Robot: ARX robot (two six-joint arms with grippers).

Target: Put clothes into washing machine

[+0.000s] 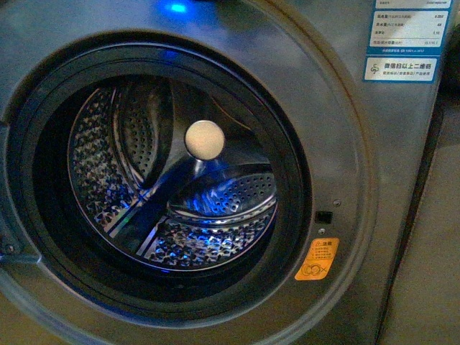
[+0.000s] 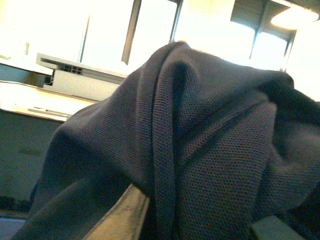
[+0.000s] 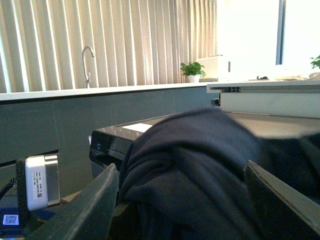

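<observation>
right end effector (image 3: 180,169), fingers apart, astride the bunched navy clothes (image 3: 200,142)

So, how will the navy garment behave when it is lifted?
Likely floppy: the garment sags in deep folds. Its coarse knit looks grippy, so slipping seems unlikely. Trailing folds might catch on the porthole rim.

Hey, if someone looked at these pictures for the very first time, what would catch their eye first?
The washing machine fills the front view, its perforated steel drum glowing blue around a pale round disc at the centre. In both wrist views the dark navy clothes crowd the foreground, close against the cameras. An orange sticker stands out on the machine's front, lower right of the drum.
</observation>
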